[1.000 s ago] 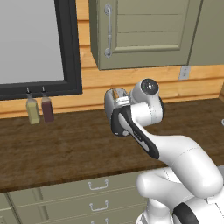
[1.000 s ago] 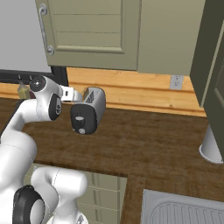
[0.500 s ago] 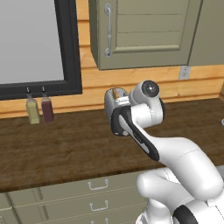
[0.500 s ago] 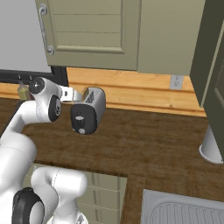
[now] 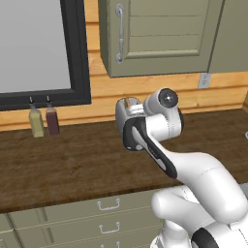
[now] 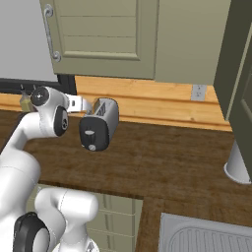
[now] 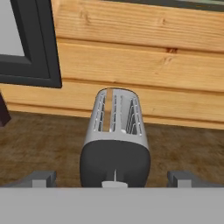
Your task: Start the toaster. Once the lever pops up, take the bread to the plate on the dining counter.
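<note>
The silver-white toaster (image 7: 114, 131) stands on the brown wood counter (image 7: 39, 144) against the plank wall. Its black end panel (image 7: 114, 162) faces me, with the lever (image 7: 114, 184) low on it. My gripper (image 7: 111, 178) is open, and its fingertips (image 7: 41, 177) flank that end without touching it. From the right base view the toaster (image 6: 104, 120) sits just right of my gripper (image 6: 86, 105), which reaches in level from the left. I cannot make out the bread in the slots. The plate and the dining counter are out of view.
Two small bottles (image 5: 35, 121) (image 5: 52, 120) stand at the wall below the black window frame (image 5: 77, 53). Olive cupboards (image 6: 103, 34) hang overhead. A white cylinder base (image 6: 238, 162) and a sink (image 6: 206, 236) lie to the right. Drawers (image 5: 106, 208) run under the counter.
</note>
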